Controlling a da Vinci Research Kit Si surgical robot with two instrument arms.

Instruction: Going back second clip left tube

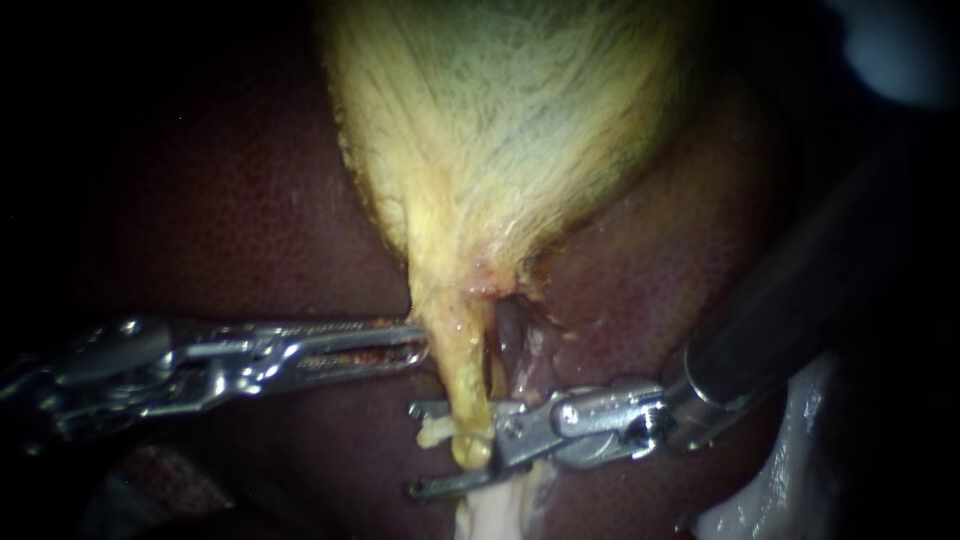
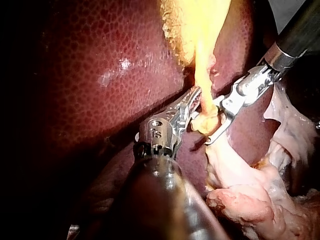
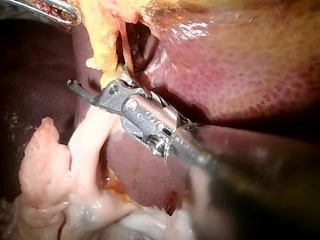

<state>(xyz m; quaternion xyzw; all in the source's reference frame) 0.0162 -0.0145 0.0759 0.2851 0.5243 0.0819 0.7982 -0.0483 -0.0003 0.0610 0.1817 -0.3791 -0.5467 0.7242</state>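
The tube (image 1: pixel 462 400) runs between my right instrument's (image 1: pixel 412 450) parted jaws. My left instrument (image 1: pixel 415 347) lies just beside it, nearer the gallbladder (image 1: pixel 500 120).

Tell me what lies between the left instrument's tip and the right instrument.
The yellow tube below the gallbladder lies there; the endoscope view shows the left instrument at one side, the right instrument at the other.

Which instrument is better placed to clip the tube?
Right. The right instrument has open jaws astride the tube; the left instrument only lies beside it, nearer the gallbladder.
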